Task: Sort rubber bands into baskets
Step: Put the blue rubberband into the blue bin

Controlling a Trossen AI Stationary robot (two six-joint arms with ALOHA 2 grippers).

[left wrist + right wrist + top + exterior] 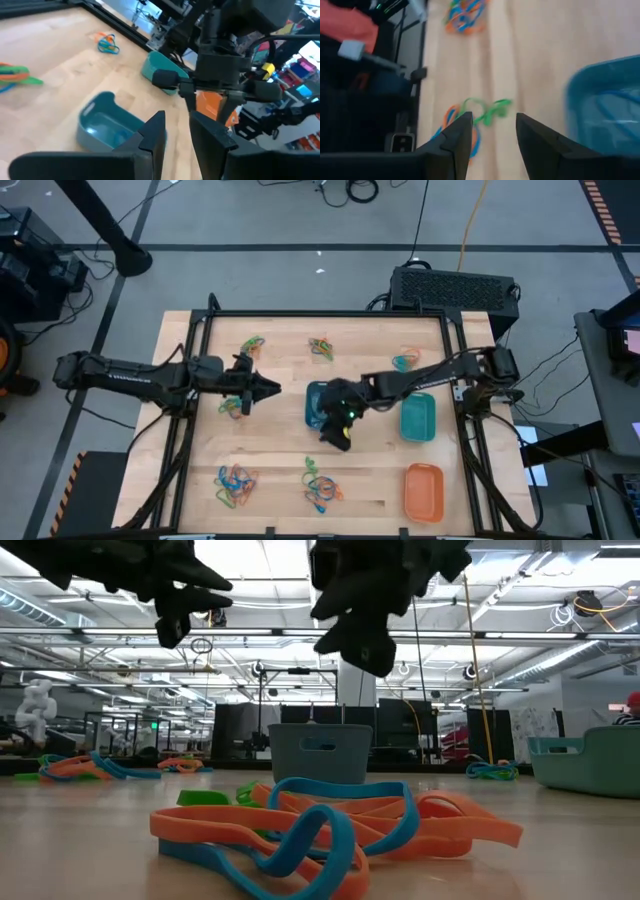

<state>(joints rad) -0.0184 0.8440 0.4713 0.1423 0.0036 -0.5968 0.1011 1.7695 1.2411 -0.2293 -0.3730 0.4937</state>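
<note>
**A:** While bands [321,348] lie in six loose heaps around the table [280,460], where do the baskets sit?

**B:** The blue basket [316,406] is near the middle, the teal basket [417,418] at its 3 o'clock, and the orange basket [423,491] toward 5 o'clock. At least one blue band appears to lie in the blue one already.

**A:** And the arms?

**B:** The right gripper [340,432] hangs at the blue basket's 5 o'clock rim, raised off the table, its fingers parted a moderate gap with nothing between them. My guess is it is either done dropping or heading for the heap [322,488] at 6 o'clock, which its wrist camera faces. The left gripper [268,389] points in from 9 o'clock, beside a small heap [233,406], fingers slightly parted and empty, likely waiting its turn.

**A:** What can't be made out?

**B:** The right arm covers part of the blue basket from above. At table height, the near heap [330,825] fills the foreground, and both grippers are cut off at the top, so their height over the wood is unclear.
</note>
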